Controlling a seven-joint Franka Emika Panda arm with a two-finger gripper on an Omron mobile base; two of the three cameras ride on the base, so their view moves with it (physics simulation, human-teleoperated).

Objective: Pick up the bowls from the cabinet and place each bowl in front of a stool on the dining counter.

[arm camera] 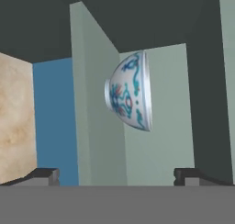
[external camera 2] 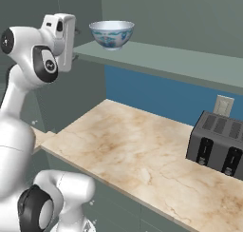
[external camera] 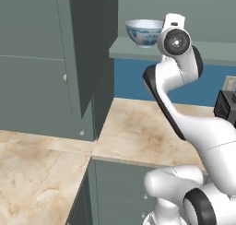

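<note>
While the blue-patterned bowl (external camera 2: 111, 33) is seen upright on the cabinet shelf (external camera 2: 180, 61), near its front edge, the hand (arm camera: 117, 175) is held short of it, fingertips (arm camera: 43, 175) spread wide and nothing gripped. Below, a toaster (external camera 2: 216, 143) is carried by the worktop (external camera 2: 142, 155).

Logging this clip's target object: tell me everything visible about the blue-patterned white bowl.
The bowl is deep, round and glossy white like porcelain, with blue and reddish painted motifs outside and a small foot. It stands upright and looks empty on the grey-green shelf board near its open end. The pincer faces it, fingers spread, not touching. Only the shelf touches it.
</note>
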